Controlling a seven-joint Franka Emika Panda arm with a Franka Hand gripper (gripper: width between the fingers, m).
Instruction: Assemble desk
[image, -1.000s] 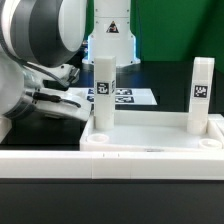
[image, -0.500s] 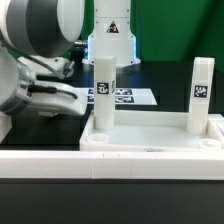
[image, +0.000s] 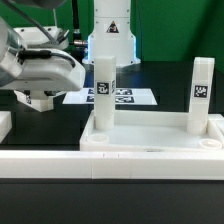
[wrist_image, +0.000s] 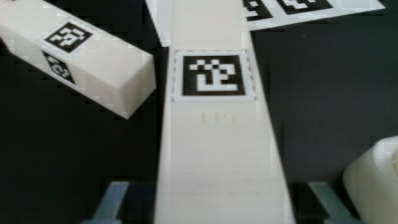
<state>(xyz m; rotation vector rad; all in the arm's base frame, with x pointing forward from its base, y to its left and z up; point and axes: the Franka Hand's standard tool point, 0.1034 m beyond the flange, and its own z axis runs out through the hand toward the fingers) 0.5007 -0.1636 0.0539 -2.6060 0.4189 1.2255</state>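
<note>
The white rimmed tabletop (image: 150, 133) lies near the front. Two white tagged legs stand upright in its corners, one (image: 103, 92) toward the exterior view's left and one (image: 201, 92) toward its right. My gripper (image: 38, 95) hangs above the black table, left of the tabletop. In the wrist view a long white leg (wrist_image: 214, 110) with a square tag runs lengthwise between my two fingers, and my gripper (wrist_image: 217, 202) is shut on it. Another tagged leg (wrist_image: 80, 62) lies loose on the table beside it.
The marker board (image: 122, 97) lies behind the tabletop, in front of a white robot base (image: 110, 35). A long white rail (image: 110, 166) runs along the front. A white piece (image: 4, 126) shows at the exterior view's left edge. A rounded white shape (wrist_image: 374, 185) sits close beside one finger.
The arm has lifted and swung up toward the exterior view's left. The large wrist body has partly left the frame and the gripper now hangs higher. Both upright legs stay put.
</note>
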